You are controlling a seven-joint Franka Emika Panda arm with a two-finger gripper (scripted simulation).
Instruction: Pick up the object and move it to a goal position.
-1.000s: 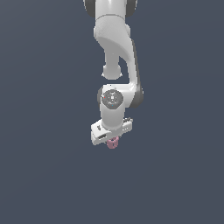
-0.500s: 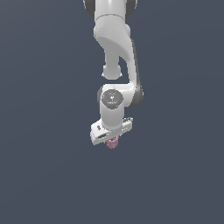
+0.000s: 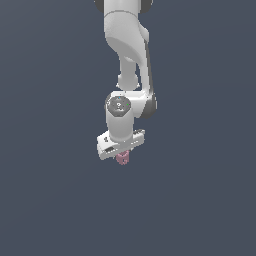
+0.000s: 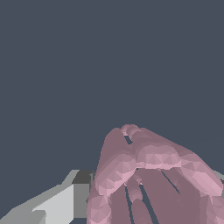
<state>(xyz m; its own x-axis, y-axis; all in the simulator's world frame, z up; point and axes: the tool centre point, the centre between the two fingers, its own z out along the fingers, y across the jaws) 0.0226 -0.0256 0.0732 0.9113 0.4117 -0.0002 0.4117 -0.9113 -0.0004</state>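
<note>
Clamping the pink ridged cup [image 3: 122, 158], the pincer [image 3: 121, 152] hangs above plain grey.

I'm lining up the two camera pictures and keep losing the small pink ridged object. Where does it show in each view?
Exterior view: the pink object peeks out just under the white gripper, near the picture's middle.
Wrist view: the pink object fills the lower right area, very close to the camera.
Shared landmark: the gripper, whose grey-white finger sits beside the object in the wrist view.
</note>
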